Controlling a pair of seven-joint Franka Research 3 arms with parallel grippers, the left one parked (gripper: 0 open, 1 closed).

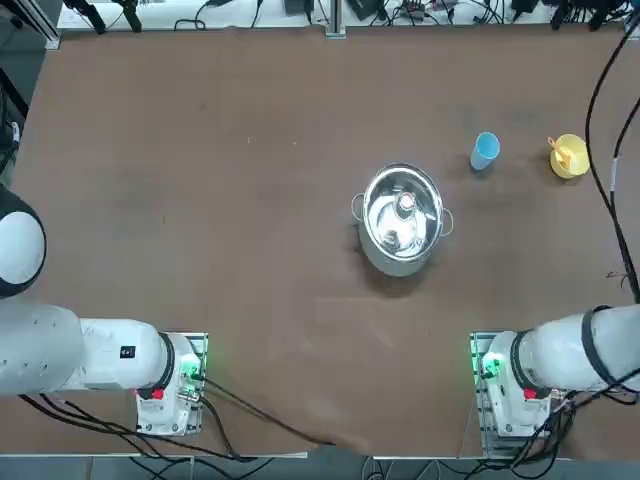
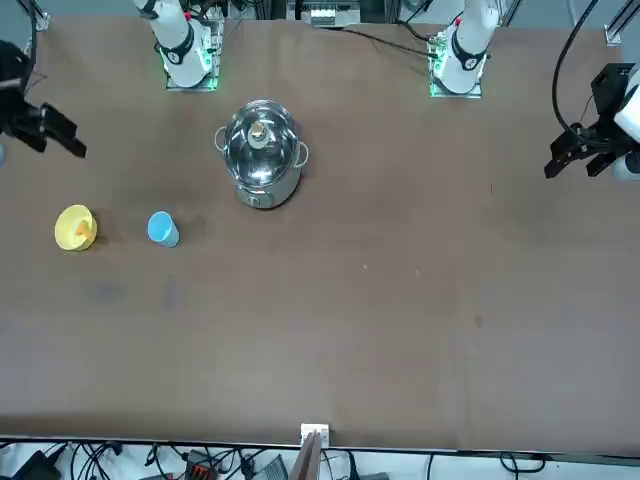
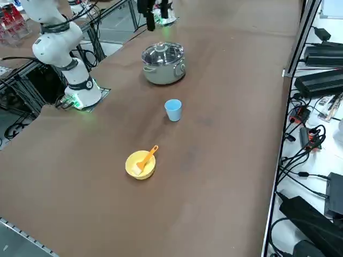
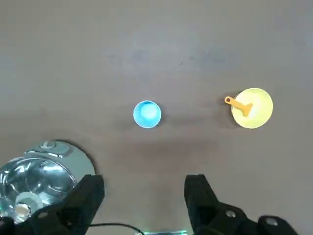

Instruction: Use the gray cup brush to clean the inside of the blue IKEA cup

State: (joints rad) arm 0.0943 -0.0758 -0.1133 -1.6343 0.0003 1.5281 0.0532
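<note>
The right gripper (image 4: pixel 144 196) hangs high over the desk (image 4: pixel 156 44), fingers spread apart and empty. Ahead of it and off to one side, the gray cup brush (image 4: pixel 238 104) lies in a yellow bowl (image 4: pixel 257 115), its handle jutting over the rim: probably light and stiff, best pinched mid-handle. The blue IKEA cup (image 4: pixel 146 114) stands upright almost straight ahead, likely light and easily tipped.

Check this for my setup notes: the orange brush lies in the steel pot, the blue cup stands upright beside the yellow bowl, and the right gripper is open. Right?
Not quite. The orange brush lies in the yellow bowl, not the steel pot, as the right side view shows. The blue cup does stand upright beside the bowl, and the right gripper is open.
</note>
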